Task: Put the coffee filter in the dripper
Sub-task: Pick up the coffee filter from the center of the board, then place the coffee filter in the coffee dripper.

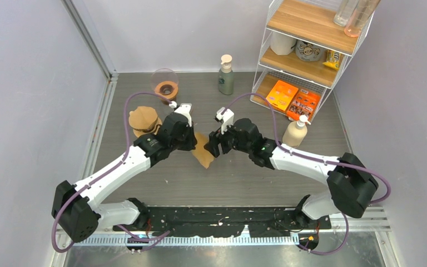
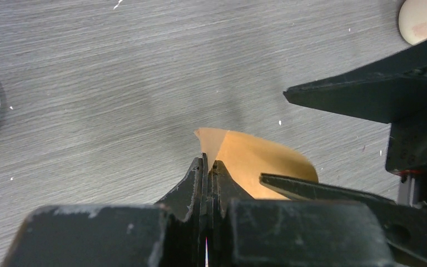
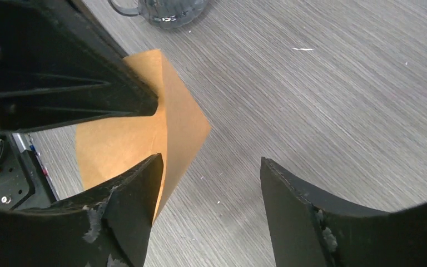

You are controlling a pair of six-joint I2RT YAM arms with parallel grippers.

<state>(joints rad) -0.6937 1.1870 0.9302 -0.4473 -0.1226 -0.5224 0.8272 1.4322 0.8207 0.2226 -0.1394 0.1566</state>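
The brown paper coffee filter (image 1: 204, 153) hangs above mid-table between both grippers. My left gripper (image 2: 208, 162) is shut on the filter's (image 2: 256, 161) top edge. My right gripper (image 3: 208, 169) stands open beside the filter (image 3: 122, 139). One of its fingers (image 3: 136, 192) lies against the paper and the other is over bare table. In the top view the right gripper (image 1: 212, 147) sits just right of the filter. The glass dripper (image 1: 165, 86) with a brown collar stands at the back left, away from both grippers.
A stack of brown filters (image 1: 143, 119) sits left of the left gripper. A green pump bottle (image 1: 226, 75) stands at the back. A cream pump bottle (image 1: 296, 132) stands to the right, and behind it a wire shelf rack (image 1: 311, 50) holds orange boxes (image 1: 292, 99).
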